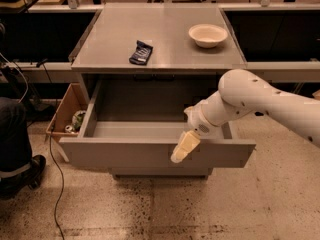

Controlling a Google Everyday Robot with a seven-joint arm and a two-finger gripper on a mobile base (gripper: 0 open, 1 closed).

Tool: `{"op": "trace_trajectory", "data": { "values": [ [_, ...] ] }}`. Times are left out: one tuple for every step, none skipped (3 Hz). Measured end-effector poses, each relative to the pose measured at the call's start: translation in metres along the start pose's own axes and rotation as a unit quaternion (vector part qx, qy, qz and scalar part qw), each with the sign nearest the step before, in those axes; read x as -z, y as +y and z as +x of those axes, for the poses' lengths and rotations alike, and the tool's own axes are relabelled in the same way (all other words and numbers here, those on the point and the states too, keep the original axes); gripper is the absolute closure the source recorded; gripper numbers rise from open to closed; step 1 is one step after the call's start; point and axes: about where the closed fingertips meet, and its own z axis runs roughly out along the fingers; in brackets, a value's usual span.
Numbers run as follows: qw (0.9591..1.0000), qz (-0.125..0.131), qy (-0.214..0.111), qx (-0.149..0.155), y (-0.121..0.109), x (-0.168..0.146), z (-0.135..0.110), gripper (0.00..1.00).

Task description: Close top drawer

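Observation:
The top drawer is a wide grey drawer pulled far out of the grey cabinet, its grey inside bare. Its flat front panel faces me along the lower edge. My gripper hangs from the white arm, which comes in from the right. Its cream fingers point down and left and lie over the top edge of the drawer's front panel, right of its middle.
On the cabinet top lie a dark snack bag and a white bowl. A cardboard box with rubbish stands left of the drawer. A person's leg and shoe are at the far left, with a cable on the floor.

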Motion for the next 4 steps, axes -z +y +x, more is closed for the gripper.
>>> {"op": "trace_trajectory", "data": {
  "values": [
    [1.0,-0.001,0.002,-0.001,-0.003,-0.012,0.0,0.0],
    [1.0,0.0,0.0,0.001,-0.007,-0.02,-0.005,0.15],
    [1.0,0.003,-0.005,0.004,-0.011,-0.025,-0.014,0.38],
    [0.9999,0.008,-0.01,0.009,-0.018,-0.027,-0.03,0.61]
  ]
}}
